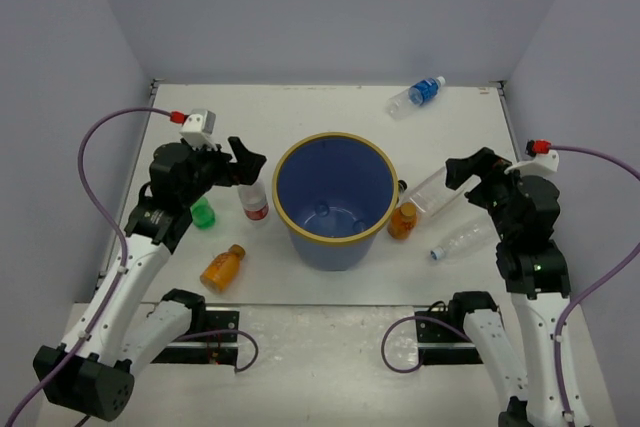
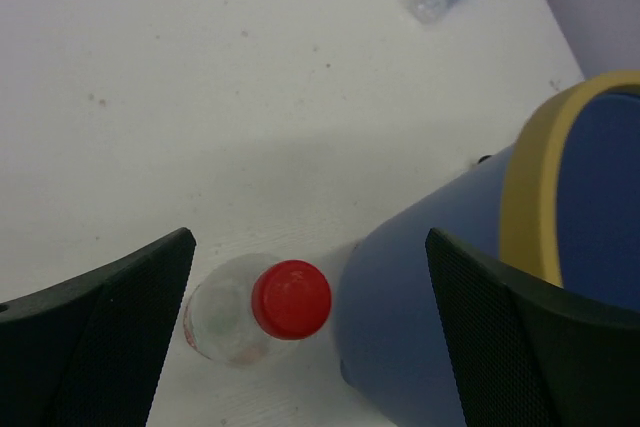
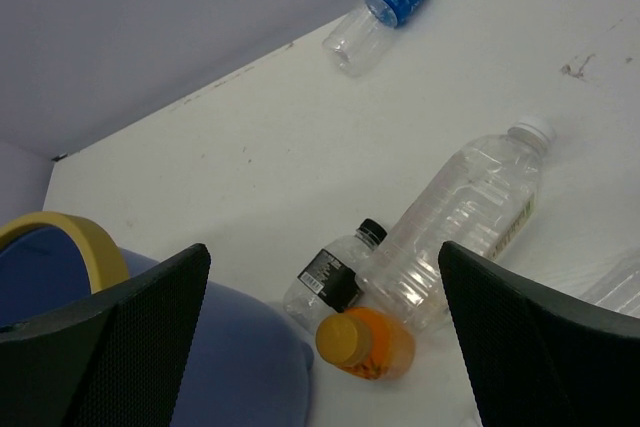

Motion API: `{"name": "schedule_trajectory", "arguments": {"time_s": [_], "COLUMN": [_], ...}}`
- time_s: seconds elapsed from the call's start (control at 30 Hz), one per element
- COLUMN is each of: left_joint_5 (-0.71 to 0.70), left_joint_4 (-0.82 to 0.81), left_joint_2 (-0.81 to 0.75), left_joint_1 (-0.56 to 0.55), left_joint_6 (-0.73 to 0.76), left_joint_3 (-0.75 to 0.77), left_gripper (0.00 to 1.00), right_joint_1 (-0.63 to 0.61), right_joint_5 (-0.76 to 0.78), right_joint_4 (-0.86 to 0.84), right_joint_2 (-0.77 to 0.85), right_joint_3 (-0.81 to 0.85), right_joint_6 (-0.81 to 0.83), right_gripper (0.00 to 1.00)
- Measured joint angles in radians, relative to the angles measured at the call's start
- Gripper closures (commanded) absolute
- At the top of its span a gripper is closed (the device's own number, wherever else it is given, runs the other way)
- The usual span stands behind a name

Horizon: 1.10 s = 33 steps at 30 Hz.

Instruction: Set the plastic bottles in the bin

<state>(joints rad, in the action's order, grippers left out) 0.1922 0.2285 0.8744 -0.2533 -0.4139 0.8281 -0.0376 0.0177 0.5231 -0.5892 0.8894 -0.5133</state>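
The blue bin [image 1: 283, 209] with a yellow-tan rim stands mid-table. My left gripper [image 1: 245, 165] is open and empty above an upright clear bottle with a red label [image 1: 255, 201]; its red cap [image 2: 290, 298] lies between my fingers, beside the bin wall [image 2: 420, 337]. A green bottle [image 1: 204, 213] and an orange bottle [image 1: 222, 267] lie to the left. My right gripper [image 1: 468, 169] is open and empty above an orange bottle [image 3: 366, 343], a large clear bottle [image 3: 470, 217] and a small black-labelled bottle [image 3: 335, 279]. Another clear bottle [image 1: 462, 239] lies nearer. A blue-label bottle [image 1: 416, 96] lies far back.
Pale walls close the table on the left, back and right. The bin wall [image 3: 200, 357] is just left of the right-hand bottle cluster. Purple cables loop out from both arms at the table's sides.
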Motion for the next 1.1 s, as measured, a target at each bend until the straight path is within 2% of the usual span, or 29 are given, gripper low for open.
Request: {"name": "schedule_trajectory", "arguments": {"time_s": [0.17, 0.37, 0.47, 0.57, 0.6, 0.63, 0.7, 0.87, 0.93, 1.1], "left_joint_5": [-0.106, -0.156, -0.183, -0.217, -0.228, -0.238, -0.256, -0.302, -0.323, -0.426], "left_joint_4": [0.043, 0.042, 0.043, 0.044, 0.045, 0.047, 0.050, 0.060, 0.083, 0.177], "left_joint_2": [0.052, 0.092, 0.124, 0.139, 0.140, 0.140, 0.140, 0.139, 0.139, 0.138], "left_joint_1": [-0.020, -0.069, -0.098, -0.134, -0.144, -0.151, -0.160, -0.163, -0.165, -0.166], "left_joint_6": [0.006, 0.014, 0.015, 0.020, 0.022, 0.025, 0.033, 0.036, 0.034, 0.031], "left_joint_3": [-0.002, -0.006, -0.009, -0.014, -0.016, -0.016, -0.016, -0.002, 0.003, 0.075], "left_gripper": [0.00, 0.00, 0.06, 0.23, 0.32, 0.47, 0.67, 0.94, 0.99, 1.00], "right_joint_1": [0.000, 0.000, 0.000, 0.000, 0.000, 0.000, 0.000, 0.000, 0.000, 0.000], "right_joint_5": [-0.018, -0.031, -0.032, -0.032, -0.032, -0.032, -0.032, -0.035, -0.035, -0.035], "right_joint_4": [0.000, 0.000, 0.000, 0.000, 0.000, 0.000, 0.000, 0.000, 0.000, 0.000], "right_joint_2": [0.000, -0.008, -0.011, -0.012, -0.011, -0.011, -0.011, -0.004, 0.002, 0.004], "right_joint_3": [-0.013, -0.021, -0.026, -0.031, -0.031, -0.031, -0.032, -0.039, -0.044, -0.047], "right_joint_6": [0.008, 0.011, 0.015, 0.017, 0.017, 0.017, 0.018, 0.024, 0.025, 0.026], "right_gripper": [0.01, 0.01, 0.01, 0.01, 0.01, 0.01, 0.01, 0.01, 0.01, 0.01]}}
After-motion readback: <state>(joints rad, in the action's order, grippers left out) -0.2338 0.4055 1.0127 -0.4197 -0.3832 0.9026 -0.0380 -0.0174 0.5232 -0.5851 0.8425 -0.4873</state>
